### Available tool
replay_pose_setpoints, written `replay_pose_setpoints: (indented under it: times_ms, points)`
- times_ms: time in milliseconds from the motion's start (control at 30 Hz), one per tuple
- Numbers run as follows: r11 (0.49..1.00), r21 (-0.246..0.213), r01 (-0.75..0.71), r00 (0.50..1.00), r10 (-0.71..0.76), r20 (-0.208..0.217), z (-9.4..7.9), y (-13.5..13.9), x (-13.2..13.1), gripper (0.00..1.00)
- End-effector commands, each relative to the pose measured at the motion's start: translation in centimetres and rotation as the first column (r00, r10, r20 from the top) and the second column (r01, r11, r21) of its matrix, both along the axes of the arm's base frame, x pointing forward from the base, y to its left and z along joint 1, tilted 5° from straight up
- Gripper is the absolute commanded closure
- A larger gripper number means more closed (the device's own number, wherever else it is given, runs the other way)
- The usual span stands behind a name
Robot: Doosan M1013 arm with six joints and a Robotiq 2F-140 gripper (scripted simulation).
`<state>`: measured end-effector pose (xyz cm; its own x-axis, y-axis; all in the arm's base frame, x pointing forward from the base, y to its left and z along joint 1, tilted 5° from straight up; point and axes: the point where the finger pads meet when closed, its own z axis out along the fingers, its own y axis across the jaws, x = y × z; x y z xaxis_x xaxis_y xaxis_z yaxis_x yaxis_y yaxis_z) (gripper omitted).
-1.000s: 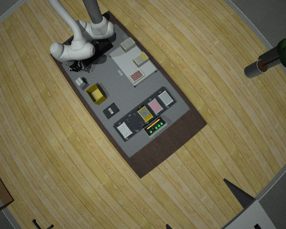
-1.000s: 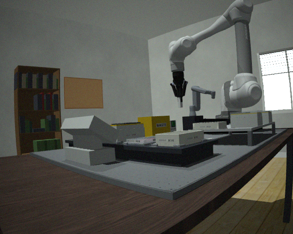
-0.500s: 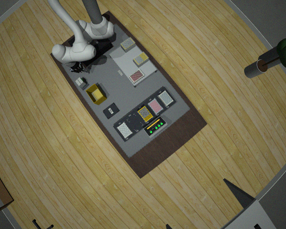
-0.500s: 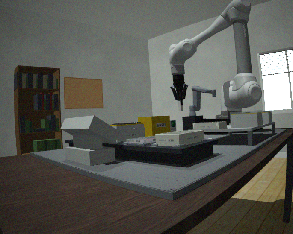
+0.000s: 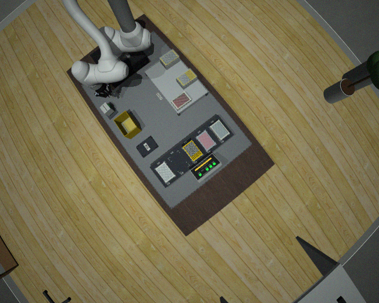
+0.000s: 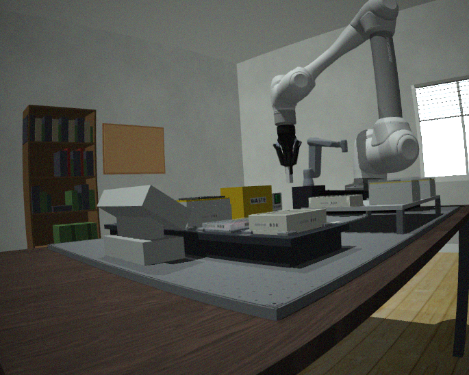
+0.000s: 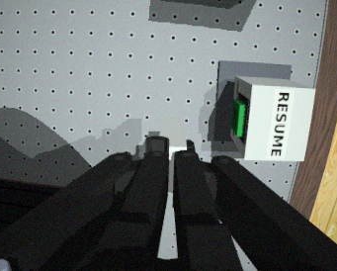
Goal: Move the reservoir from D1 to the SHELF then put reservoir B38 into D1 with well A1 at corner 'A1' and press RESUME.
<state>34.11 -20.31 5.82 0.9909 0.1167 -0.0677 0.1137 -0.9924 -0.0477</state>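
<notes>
A perforated base plate [image 5: 170, 195] lies on the table [image 5: 215, 202]. At one end of it stands the arm's base [image 5: 140, 58], with the labware shelf [image 5: 201, 94] to one side carrying 3 items, two of them along its outer edge. On the other side of the base stands the RESUME key [image 7: 239, 119] on its post [image 5: 107, 109], with the gripper [image 6: 289, 173] hanging above the plate just beside it, fingers together with nothing between them. The waste bin [image 5: 127, 124] sits next to the post, farther from the base. Beyond the bin lies the regrip nest [image 5: 146, 146], then the deck [image 5: 156, 164] with its row of 5 positions, and the panel [image 5: 204, 167] beside the row's middle.
</notes>
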Motion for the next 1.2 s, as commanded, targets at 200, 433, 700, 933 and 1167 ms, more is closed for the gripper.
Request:
replay_pose_setpoints:
  times_ms: [200, 433, 700, 933, 1167]
  points:
    - [1.000, 0.000, 0.000, 1.000, 0.000, 0.000, -1.4, 0.1, -0.1, 1.00]
    - [1.000, 0.000, 0.000, 1.000, 0.000, 0.000, -2.4, 0.1, -0.2, 1.00]
    - [1.000, 0.000, 0.000, 1.000, 0.000, 0.000, -3.7, 0.2, -0.3, 1.00]
    - [1.000, 0.000, 0.000, 1.000, 0.000, 0.000, -4.6, 0.2, -0.3, 1.00]
    - [1.000, 0.000, 0.000, 1.000, 0.000, 0.000, -5.7, 0.2, -0.4, 1.00]
